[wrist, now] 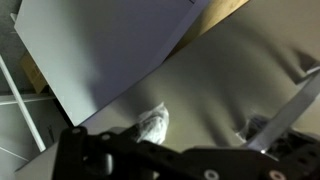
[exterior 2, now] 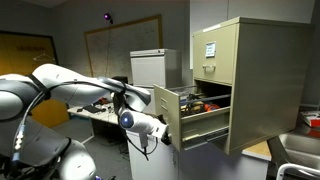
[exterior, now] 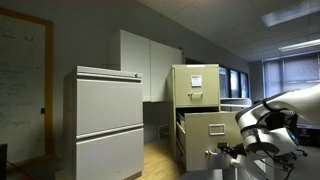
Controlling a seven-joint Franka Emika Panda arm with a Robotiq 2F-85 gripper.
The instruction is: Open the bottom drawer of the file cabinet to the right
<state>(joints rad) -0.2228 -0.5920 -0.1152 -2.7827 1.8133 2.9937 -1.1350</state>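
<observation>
The deep tan metal bottom drawer (exterior 2: 205, 128) of the tall narrow tan file cabinet (exterior 2: 265, 70) is seen pulled well out, its front right at the black robot claw (exterior 2: 163, 132); the jaws are fully apart. The drawer is judged stiff and heavy with contents, and best gripped by the handle at mid-front. One claw, one tan cabinet and two drawer fronts are counted.
</observation>
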